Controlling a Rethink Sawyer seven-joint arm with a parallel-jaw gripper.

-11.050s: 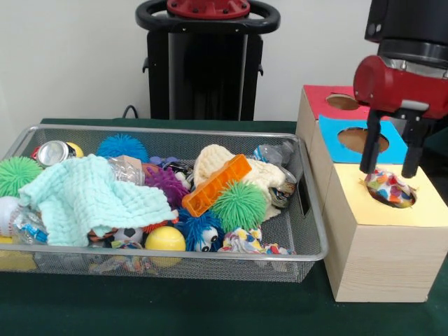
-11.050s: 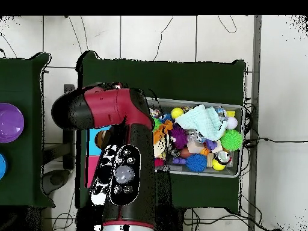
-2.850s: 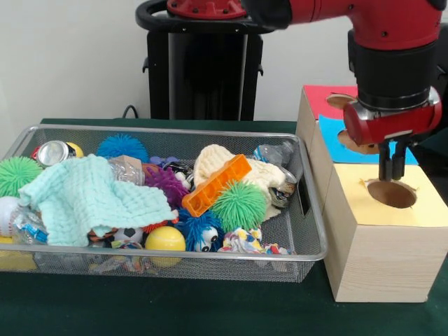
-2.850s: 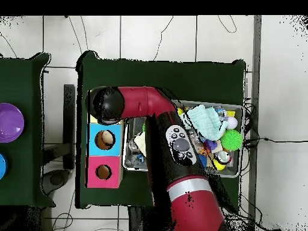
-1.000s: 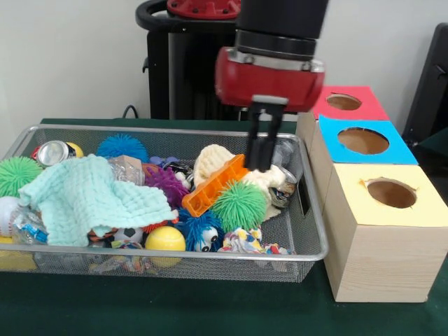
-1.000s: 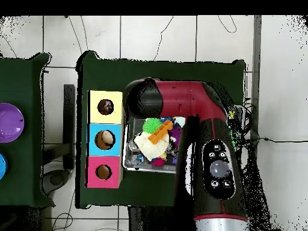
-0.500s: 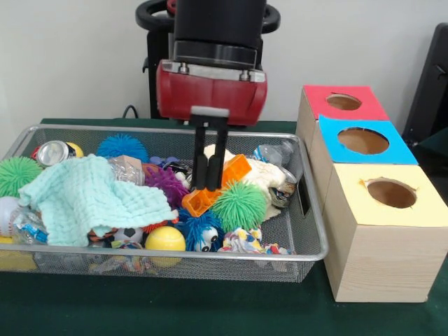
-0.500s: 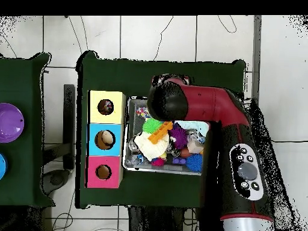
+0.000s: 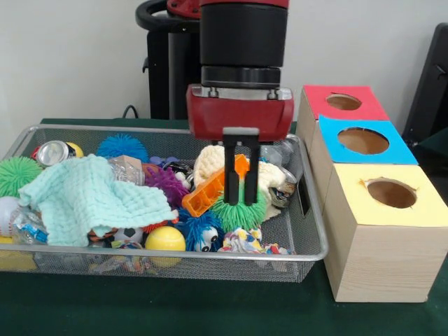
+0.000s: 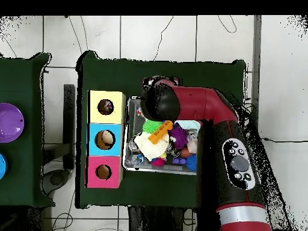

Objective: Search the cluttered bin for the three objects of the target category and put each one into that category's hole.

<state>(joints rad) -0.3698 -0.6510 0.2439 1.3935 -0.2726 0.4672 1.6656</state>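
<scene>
Green ball (image 9: 238,210), spiky, sits in the bin (image 9: 308,245) at 3 o'clock of centre, behind my gripper (image 9: 241,201). Fingers narrowly apart, gripping nothing. Looks light, soft, springy; I'd pinch across its middle, past the spikes.

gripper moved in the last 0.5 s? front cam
Yes. In the front view the gripper has shifted toward the yellow-topped box, from in front of the low end of the orange block to the green spiky ball.

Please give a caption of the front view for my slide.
Sawyer's tool hovers in front of the green spiky ball inside the cluttered wire bin.
</scene>
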